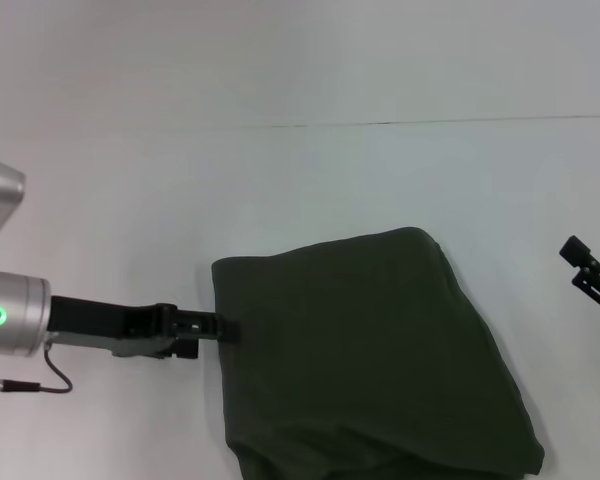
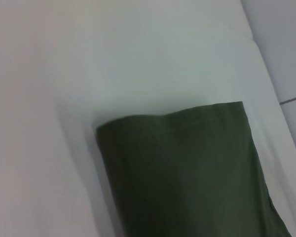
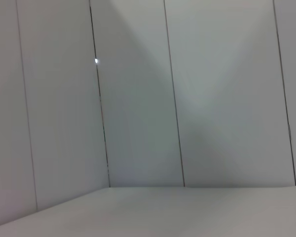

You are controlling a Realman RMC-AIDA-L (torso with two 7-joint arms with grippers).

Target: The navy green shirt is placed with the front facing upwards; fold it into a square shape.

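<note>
The navy green shirt point(image 1: 365, 355) lies folded into a rough rectangle on the white table point(image 1: 300, 180), near the front edge. Only plain dark fabric faces up. Its lower edge looks bunched and runs out of the head view. My left gripper point(image 1: 226, 328) reaches in low from the left and its tip meets the shirt's left edge. The left wrist view shows one folded end of the shirt point(image 2: 187, 173) with a straight edge on the table. My right gripper point(image 1: 572, 263) hovers open at the far right, apart from the shirt.
A thin seam point(image 1: 400, 123) crosses the table surface at the back. The right wrist view shows only pale wall panels point(image 3: 138, 98) and a strip of table point(image 3: 187, 212).
</note>
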